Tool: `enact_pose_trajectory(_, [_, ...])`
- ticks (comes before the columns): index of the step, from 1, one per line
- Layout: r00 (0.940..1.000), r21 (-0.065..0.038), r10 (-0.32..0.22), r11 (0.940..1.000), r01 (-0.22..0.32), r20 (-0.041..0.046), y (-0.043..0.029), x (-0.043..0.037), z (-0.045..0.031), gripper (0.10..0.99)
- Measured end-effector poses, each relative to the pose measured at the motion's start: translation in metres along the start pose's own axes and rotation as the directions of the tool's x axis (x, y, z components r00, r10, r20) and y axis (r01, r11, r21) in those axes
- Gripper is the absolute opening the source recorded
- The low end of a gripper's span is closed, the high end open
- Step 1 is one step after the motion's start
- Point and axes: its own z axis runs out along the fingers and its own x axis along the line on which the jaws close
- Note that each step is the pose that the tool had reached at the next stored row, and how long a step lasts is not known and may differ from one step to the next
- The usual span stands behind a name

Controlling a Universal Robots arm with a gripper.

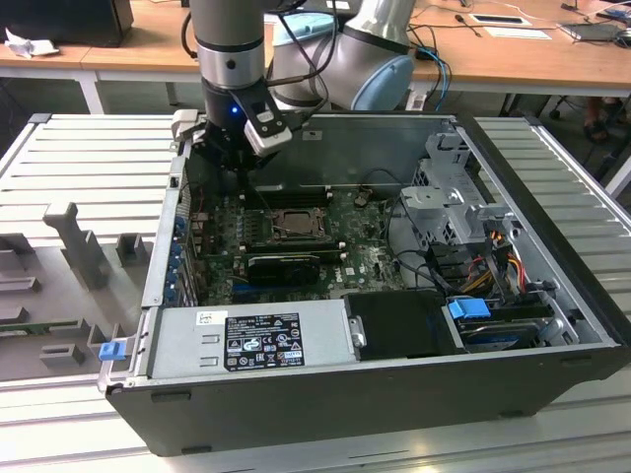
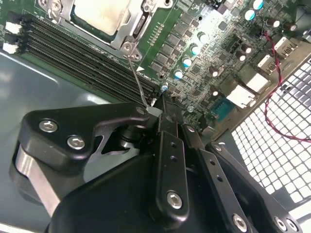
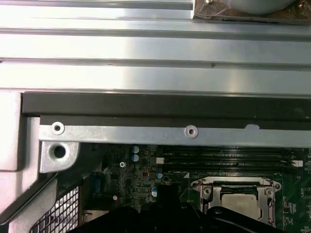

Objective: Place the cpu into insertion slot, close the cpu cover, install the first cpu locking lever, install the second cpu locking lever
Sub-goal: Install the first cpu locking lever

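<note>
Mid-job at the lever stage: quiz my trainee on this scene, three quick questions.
1. True or false: the cpu sits in the insertion slot, the cpu cover closed over it.
2. The gripper is: A shut at a locking lever; B open above the cpu; C holding the cpu.
3. Fill in: in the exterior view, the metal drive cage lies to the slot's ____.
Key: 1 true; 2 A; 3 right.
</note>
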Motion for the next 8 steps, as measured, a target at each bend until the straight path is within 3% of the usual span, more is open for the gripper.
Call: enact_pose_trajectory(8, [1.0,0.0,0.0,1.0,0.0,-0.0003,-0.0003,-0.0142,0.0006,0.106])
